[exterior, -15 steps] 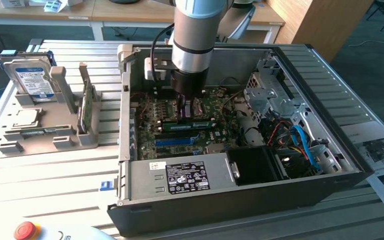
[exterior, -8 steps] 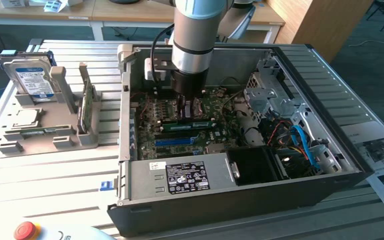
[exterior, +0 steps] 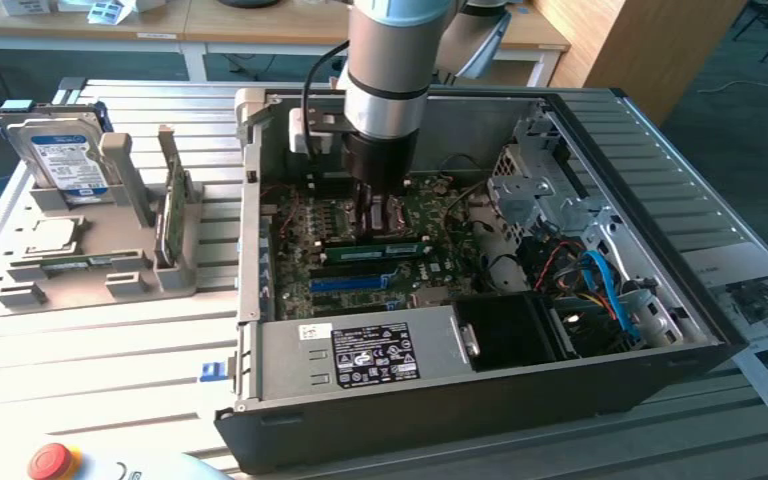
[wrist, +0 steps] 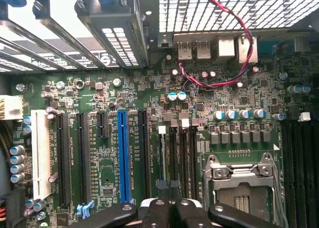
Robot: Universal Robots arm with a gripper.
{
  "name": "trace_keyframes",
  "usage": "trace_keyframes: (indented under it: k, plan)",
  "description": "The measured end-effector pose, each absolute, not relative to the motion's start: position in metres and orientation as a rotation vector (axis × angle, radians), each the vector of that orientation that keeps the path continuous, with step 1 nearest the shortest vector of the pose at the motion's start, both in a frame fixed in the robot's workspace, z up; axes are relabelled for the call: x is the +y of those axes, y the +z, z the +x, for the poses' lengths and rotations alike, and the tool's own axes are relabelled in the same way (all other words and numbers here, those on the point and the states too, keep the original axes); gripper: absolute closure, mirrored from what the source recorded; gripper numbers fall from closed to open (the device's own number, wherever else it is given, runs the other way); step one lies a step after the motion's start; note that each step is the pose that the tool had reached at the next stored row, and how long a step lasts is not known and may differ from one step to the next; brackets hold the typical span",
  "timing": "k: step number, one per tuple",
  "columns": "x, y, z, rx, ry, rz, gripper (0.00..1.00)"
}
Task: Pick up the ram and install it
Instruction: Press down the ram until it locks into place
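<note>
One arm (exterior: pixel 391 60) reaches straight down into the open case (exterior: pixel 491 400), and its end effector (exterior: pixel 381 212) hangs low over the motherboard (exterior: pixel 357 255). Directly under the end effector, a ram (exterior: pixel 377 247) stick lies along the memory slots; whether it is fully seated cannot be told. In the wrist view the end effector (wrist: pixel 168 208) shows as black linkages with its fingertips (wrist: pixel 162 184) drawn close together over the slots (wrist: pixel 182 158), but whether they pinch anything cannot be told from either view. Just beside the end effector in the wrist view sits the empty processor socket (wrist: pixel 242 185) with its metal frame, and on the other side run a blue expansion slot (wrist: pixel 123 156), black slots, and a white slot (wrist: pixel 40 153). Farther ahead of the end effector are the rear ports (wrist: pixel 207 49), with a red and black twisted wire (wrist: pixel 234 49) looping over them. Well apart from the end effector, outside the case toward the exterior view's left, a grey holder (exterior: pixel 91 265) stands on the slatted bench (exterior: pixel 77 350). It carries a hard drive (exterior: pixel 57 150) with a blue label standing upright, a green card (exterior: pixel 171 215) standing on edge, and a processor (exterior: pixel 48 236) lying flat. Nearer the exterior camera than the end effector, the power supply (exterior: pixel 357 355) sits inside the case, with blue cables (exterior: pixel 611 290) toward the exterior view's right. A red button (exterior: pixel 53 460) sits at the bench's near edge.
</note>
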State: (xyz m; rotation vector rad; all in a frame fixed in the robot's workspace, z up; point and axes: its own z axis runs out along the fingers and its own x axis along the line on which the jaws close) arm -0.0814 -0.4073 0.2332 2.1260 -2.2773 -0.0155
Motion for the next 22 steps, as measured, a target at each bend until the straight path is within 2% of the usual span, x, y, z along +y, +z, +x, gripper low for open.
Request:
trace_keyframes:
  k: [22]
  plan:
    - [-0.407, 0.264, -0.080, -2.277, -0.015, 2.126, 0.90]
